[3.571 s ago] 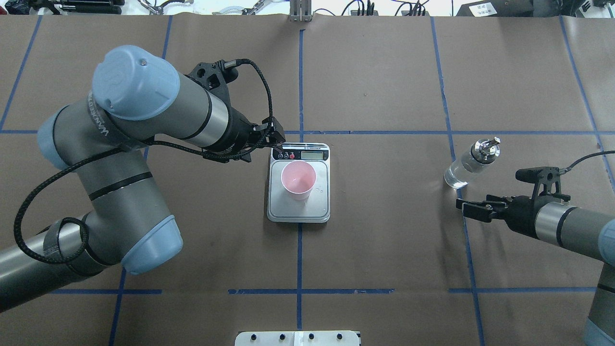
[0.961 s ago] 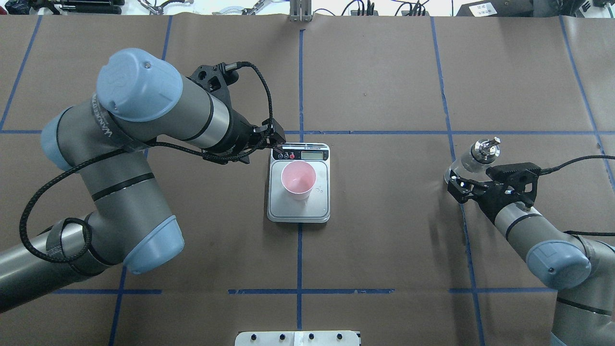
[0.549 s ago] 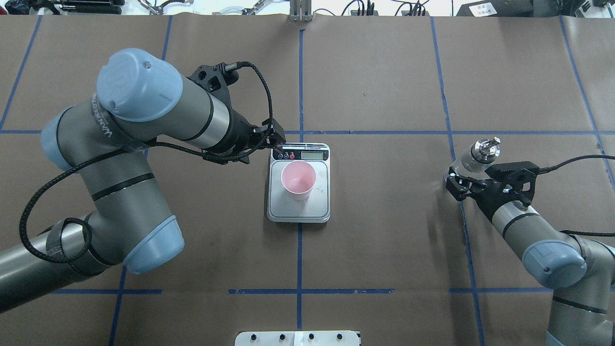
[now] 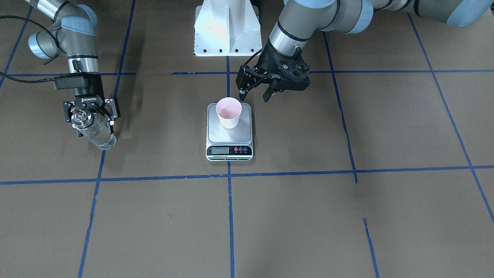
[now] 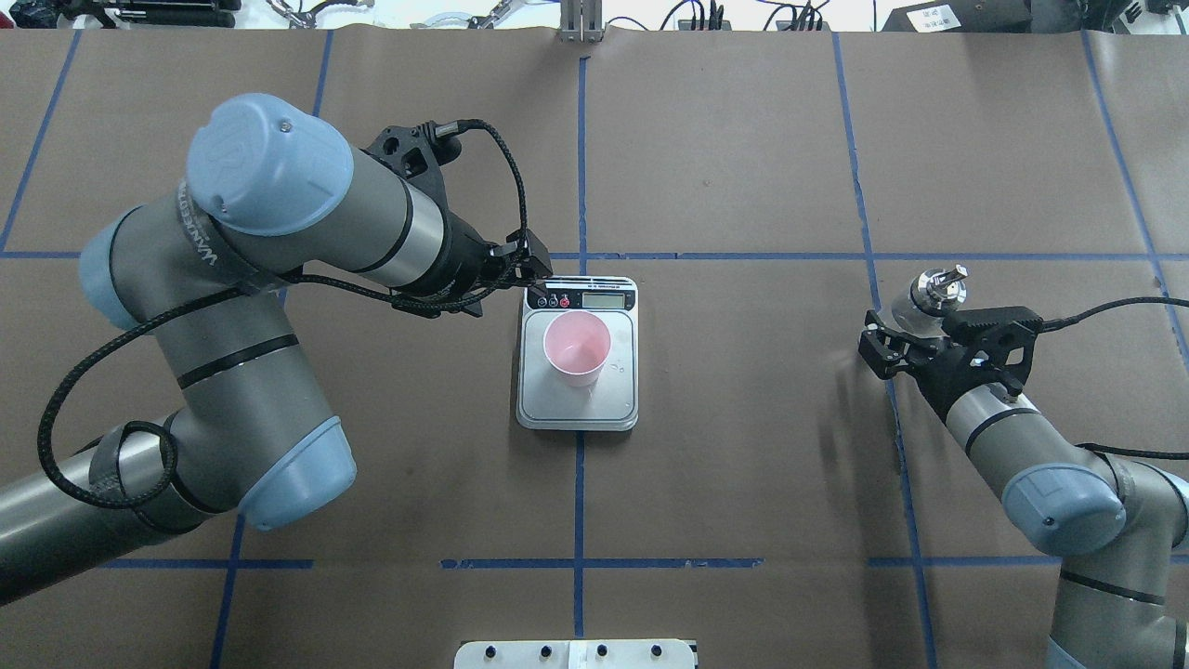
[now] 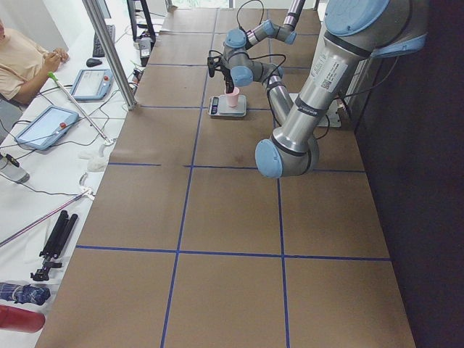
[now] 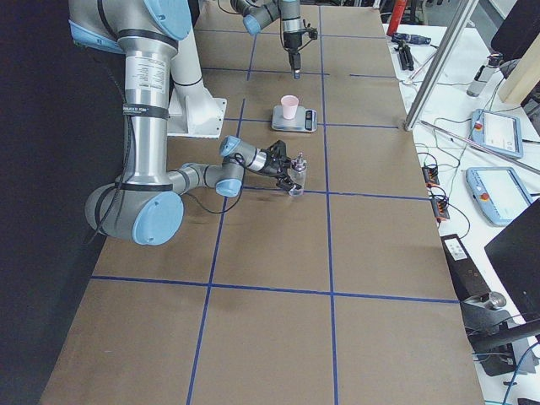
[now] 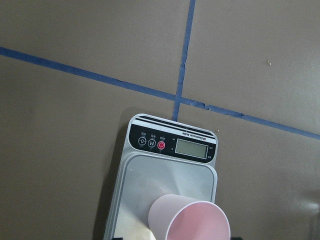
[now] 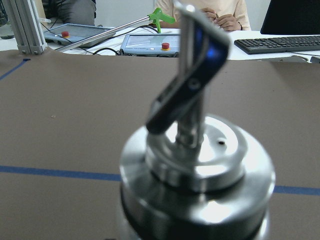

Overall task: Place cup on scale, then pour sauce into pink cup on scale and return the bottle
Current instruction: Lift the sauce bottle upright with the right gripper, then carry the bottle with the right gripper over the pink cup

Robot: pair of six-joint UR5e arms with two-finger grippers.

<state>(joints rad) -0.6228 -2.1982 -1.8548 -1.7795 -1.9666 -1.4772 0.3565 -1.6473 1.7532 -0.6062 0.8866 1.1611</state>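
The pink cup (image 5: pixel 576 348) stands upright on the scale (image 5: pixel 578 409) at the table's middle, also in the front view (image 4: pixel 228 112) on the scale (image 4: pixel 229 148). My left gripper (image 4: pixel 254 94) is open and empty, raised by the scale, apart from the cup. The left wrist view looks down on the scale (image 8: pixel 165 175) and cup (image 8: pixel 192 225). The glass bottle (image 5: pixel 936 290) stands at the right. My right gripper (image 4: pixel 90 112) is open, its fingers on either side of the bottle (image 4: pixel 96 133). The right wrist view shows the silver cap and spout (image 9: pixel 195 170) very close.
The white robot base plate (image 4: pixel 225 27) sits at the table's near edge. Blue tape lines cross the brown table cover. Beyond the far edge stand a metal post (image 5: pixel 581 23), tablets, a keyboard and seated operators (image 9: pixel 200 10).
My right arm has swung from beside the bottle and moved its open gripper forward until its fingers straddle the bottle. The bottle, cup, scale and left arm have stayed put.
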